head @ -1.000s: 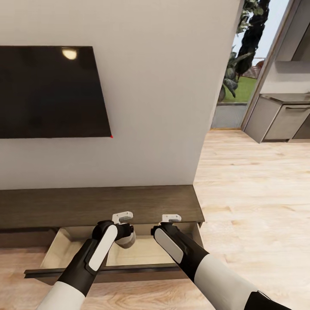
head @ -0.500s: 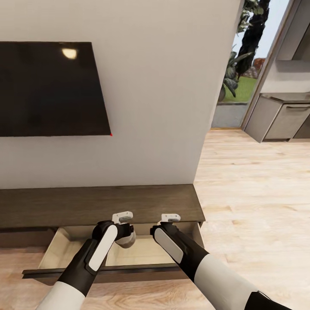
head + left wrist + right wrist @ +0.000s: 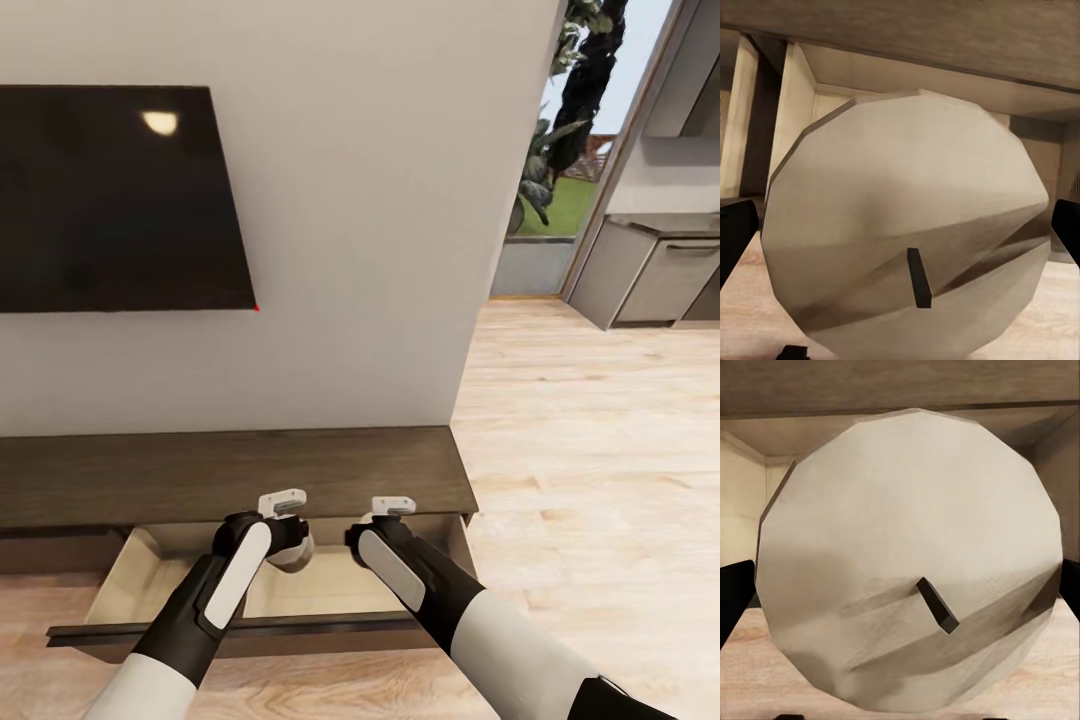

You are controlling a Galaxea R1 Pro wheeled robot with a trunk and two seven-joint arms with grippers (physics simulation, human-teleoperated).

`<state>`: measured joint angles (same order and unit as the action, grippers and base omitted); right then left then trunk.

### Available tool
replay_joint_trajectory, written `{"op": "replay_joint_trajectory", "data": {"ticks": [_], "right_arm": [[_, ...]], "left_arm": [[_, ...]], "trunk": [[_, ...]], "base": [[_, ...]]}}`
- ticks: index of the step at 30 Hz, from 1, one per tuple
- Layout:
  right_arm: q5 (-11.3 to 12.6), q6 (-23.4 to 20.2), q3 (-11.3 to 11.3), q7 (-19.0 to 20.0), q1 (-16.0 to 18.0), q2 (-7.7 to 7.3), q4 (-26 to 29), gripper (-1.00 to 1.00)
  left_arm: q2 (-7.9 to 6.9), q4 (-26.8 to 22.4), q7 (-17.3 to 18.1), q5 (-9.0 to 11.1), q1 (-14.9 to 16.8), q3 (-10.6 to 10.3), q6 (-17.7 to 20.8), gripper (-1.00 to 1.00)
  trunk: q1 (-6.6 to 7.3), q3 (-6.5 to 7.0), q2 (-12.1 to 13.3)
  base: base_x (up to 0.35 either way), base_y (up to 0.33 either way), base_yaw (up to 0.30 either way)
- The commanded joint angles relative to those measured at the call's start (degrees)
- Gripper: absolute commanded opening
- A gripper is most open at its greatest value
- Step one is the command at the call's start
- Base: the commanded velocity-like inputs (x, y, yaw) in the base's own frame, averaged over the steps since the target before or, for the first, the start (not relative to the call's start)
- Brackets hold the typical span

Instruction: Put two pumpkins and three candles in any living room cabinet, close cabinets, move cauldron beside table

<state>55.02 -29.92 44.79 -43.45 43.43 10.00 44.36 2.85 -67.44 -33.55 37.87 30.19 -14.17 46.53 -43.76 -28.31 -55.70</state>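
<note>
Here wrist views: each gripper clamps candle [image 3: 907, 247], candle [image 3: 911, 585]; open drawer [image 3: 150, 580] below.

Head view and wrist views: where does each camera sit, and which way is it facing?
Head view: high on the robot, looking down at the cabinet and its open drawer; both forearms, left hand and right hand show.
Left wrist view: on the left arm, facing into the drawer, close on the left-hand candle; fingertips at the edges.
Right wrist view: likewise, on the right-hand candle.
Both wrist views share the drawer's beige inside.
</note>
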Motion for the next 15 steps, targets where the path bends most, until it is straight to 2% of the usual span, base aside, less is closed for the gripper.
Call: {"op": "replay_joint_trajectory", "data": {"ticks": [1, 15], "right_arm": [[0.17, -0.23, 0.12, -0.01, 0.07, 0.00, 0.00, -1.00], [0.09, -0.23, 0.12, 1.09, 0.07, 0.00, -0.16, -1.00]], "left_arm": [[-0.02, -0.06, -0.61, 0.60, 0.04, -0.11, 0.05, -1.00], [-0.04, -0.06, -0.64, 0.54, 0.04, -0.46, -0.01, -1.00]], "trunk": [[-0.23, -0.25, -0.47], [-3.31, -2.76, -6.08]], "base": [[0.000, 0.000, 0.000], [0.000, 0.000, 0.000]]}}
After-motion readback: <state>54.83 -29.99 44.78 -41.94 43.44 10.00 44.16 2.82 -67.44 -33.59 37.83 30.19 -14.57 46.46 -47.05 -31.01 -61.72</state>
